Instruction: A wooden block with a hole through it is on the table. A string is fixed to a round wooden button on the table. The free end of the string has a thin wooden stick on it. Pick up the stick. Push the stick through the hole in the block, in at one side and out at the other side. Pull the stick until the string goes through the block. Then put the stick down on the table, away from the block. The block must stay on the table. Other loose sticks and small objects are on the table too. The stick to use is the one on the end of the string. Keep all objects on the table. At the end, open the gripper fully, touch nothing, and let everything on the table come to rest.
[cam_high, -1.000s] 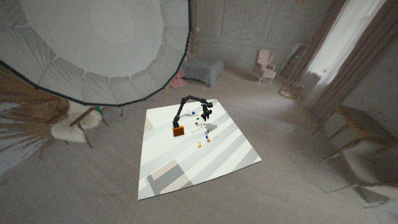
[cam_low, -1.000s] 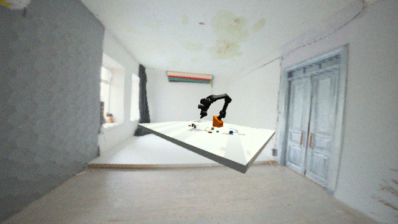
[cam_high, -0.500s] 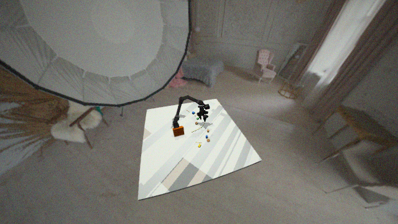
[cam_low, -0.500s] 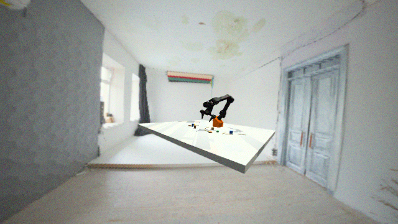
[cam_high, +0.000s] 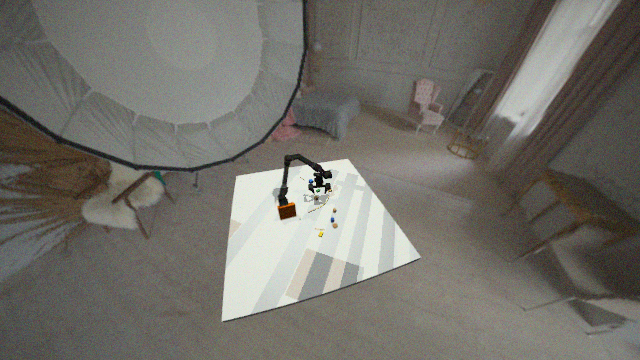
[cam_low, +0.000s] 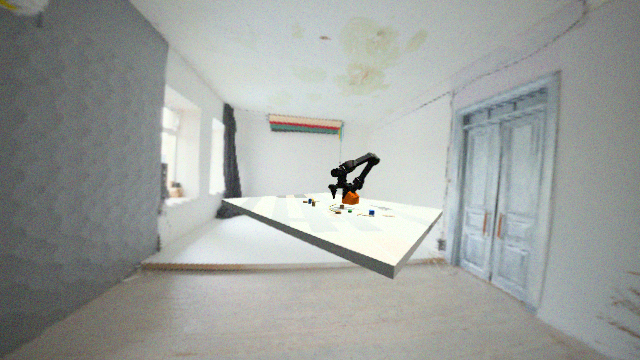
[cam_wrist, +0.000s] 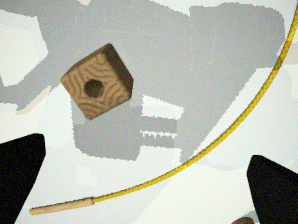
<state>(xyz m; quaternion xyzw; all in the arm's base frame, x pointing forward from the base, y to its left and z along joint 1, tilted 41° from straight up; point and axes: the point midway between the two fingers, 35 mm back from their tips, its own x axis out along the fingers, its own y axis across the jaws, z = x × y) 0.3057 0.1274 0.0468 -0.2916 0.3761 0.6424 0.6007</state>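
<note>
In the wrist view a wooden block (cam_wrist: 97, 82) with a hole in its face lies on the table at the upper left. A thin wooden stick (cam_wrist: 61, 207) lies flat at the lower left. A yellow string (cam_wrist: 220, 141) runs from it in a curve up to the right edge, and its far end is out of view. My gripper (cam_wrist: 148, 156) (cam_high: 319, 189) (cam_low: 337, 193) is wide open and empty. It hangs above the table with the stick and string between its fingers, apart from both. The block (cam_high: 316, 198) sits off to one side of it.
Small blue (cam_high: 332, 219), brown (cam_high: 334, 225) and yellow (cam_high: 320, 232) pieces lie nearer the front of the table (cam_high: 280, 280) (cam_low: 350, 245). The arm's orange base (cam_high: 286, 211) (cam_low: 350, 198) stands to the left.
</note>
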